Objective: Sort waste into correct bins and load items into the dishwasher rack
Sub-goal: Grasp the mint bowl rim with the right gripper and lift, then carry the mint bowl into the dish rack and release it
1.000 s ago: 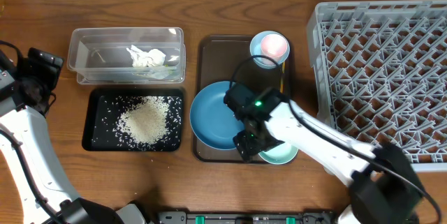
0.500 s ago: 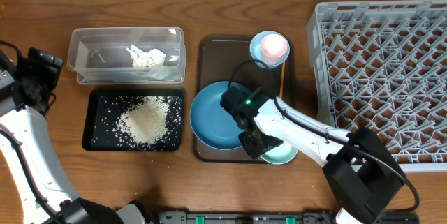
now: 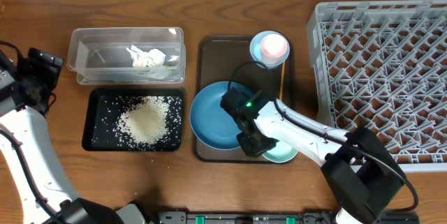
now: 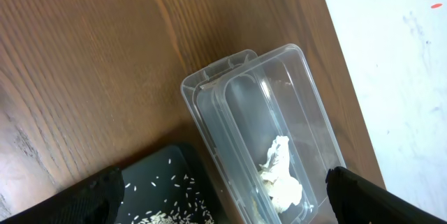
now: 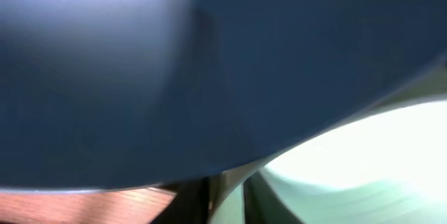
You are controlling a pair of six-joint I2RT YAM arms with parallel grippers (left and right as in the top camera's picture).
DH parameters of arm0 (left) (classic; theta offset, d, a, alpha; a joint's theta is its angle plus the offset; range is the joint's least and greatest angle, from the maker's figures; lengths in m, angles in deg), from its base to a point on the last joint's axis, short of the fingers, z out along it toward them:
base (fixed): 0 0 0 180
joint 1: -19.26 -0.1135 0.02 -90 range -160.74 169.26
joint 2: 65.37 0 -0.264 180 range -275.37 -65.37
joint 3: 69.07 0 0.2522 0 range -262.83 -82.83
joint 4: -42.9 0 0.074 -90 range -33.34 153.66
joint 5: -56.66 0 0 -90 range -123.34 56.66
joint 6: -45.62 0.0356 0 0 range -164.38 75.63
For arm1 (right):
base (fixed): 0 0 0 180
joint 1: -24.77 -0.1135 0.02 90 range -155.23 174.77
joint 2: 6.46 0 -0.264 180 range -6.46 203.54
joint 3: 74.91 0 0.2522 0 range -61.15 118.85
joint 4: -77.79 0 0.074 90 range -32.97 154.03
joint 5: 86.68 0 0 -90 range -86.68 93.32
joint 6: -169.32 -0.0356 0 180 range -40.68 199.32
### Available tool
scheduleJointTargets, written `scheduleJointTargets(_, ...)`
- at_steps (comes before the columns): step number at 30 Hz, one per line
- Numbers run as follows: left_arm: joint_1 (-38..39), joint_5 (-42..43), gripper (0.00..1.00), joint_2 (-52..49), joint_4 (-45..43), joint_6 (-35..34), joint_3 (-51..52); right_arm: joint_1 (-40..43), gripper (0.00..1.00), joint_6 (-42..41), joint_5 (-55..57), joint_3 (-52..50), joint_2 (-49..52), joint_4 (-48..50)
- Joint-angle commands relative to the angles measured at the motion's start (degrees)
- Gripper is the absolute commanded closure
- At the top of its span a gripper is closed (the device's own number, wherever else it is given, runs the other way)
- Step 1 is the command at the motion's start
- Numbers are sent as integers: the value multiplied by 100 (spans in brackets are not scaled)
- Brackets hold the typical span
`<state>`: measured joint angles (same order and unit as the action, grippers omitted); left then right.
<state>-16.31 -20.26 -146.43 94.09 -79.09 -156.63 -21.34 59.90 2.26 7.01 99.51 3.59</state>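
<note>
At pale-green bowl rim: right gripper [image 3: 253, 144], grip unclear; left gripper [image 4: 220, 182] wide open.

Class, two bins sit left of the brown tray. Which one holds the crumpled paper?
The clear plastic tub: the crumpled paper lies inside it, while the black tray beside it holds only rice grains.

A big brown wooden table [image 3: 209, 182] has a flat brown tray [image 3: 223, 60] lying on it, with a thin yellow line [image 3: 282, 79] along the tray's right side, and a plain white surface [image 4: 398, 56] past the table's edge.
</note>
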Motion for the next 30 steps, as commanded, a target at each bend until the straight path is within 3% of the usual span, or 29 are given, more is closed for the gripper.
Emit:
scheduleJointTargets(1, -15, -74, 6, -17, 7, -7, 9, -39, 96, -28, -101, 131, -7, -55)
scheduleJointTargets(9, -15, -74, 5, -17, 7, -7, 9, 79, 99, 26, -90, 916, -229, -815)
scheduleJointTargets(15, -15, -74, 6, -17, 7, -7, 9, 619, 99, 452, -87, 1648, -800, -984)
scheduleJointTargets(22, -15, -74, 5, -17, 7, -7, 9, 2531, 99, 1191, -566, 2184, -1596, -533)
scheduleJointTargets(25, -15, -74, 6, -17, 7, -7, 9, 3676, 99, 1547, -1504, 2184, -1716, -151)
scheduleJointTargets(30, -15, -74, 5, -17, 7, -7, 9, 5329, 99, 2247, -4072, 1910, -1558, 669)
